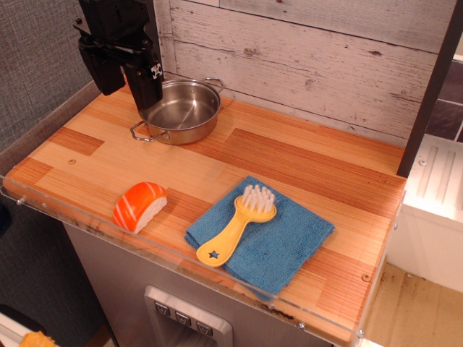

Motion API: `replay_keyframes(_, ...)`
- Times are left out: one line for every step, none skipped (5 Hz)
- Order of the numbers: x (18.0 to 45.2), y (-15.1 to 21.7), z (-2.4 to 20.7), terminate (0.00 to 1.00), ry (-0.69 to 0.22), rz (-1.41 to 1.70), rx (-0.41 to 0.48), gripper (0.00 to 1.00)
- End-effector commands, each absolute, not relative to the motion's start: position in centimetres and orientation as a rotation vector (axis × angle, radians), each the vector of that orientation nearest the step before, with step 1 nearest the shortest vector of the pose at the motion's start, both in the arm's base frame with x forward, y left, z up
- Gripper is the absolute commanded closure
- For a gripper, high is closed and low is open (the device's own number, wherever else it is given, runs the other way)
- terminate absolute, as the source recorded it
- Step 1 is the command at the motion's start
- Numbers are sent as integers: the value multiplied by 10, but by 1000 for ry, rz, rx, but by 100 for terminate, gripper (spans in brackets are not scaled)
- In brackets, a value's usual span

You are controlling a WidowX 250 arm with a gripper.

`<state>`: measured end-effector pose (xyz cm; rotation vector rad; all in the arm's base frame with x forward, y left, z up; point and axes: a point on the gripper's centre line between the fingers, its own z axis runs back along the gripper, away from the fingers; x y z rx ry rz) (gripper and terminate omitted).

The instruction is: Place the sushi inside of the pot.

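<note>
Sushi (139, 206) near counter's (289, 155) front edge, well apart from pot (181, 110) at back; gripper (148, 97) beside pot's left rim, jaws open; advisable: approach from above, pinch across rice base, lift clear.

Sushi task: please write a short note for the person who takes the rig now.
Claw: hangs at the back left, over the near-left rim of the pot; holds nothing visible, open.
Sushi: lies on the wooden counter near the front left edge, apart from the claw.
Pot: back left, nothing inside.
Done: nothing yet.
Left: pick up the sushi, carry it back, place it in the pot.
</note>
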<state>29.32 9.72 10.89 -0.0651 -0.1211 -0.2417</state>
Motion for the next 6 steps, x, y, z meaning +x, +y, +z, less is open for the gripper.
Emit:
replay_keyframes(293, 97, 109, 0, -121, -242, -65, 0)
replay_keyframes(267, 85, 104, 0, -128, -215, -107, 0)
replay_keyframes(246, 73, 96, 0, -124, -222, -110, 0)
replay_keyframes(226, 62, 78, 0, -104, -232, -56, 0)
replay_keyframes(230, 61, 54, 0, -78, -216, -15, 0)
replay_keyframes(240, 64, 34, 0, -36, -232, 12, 0)
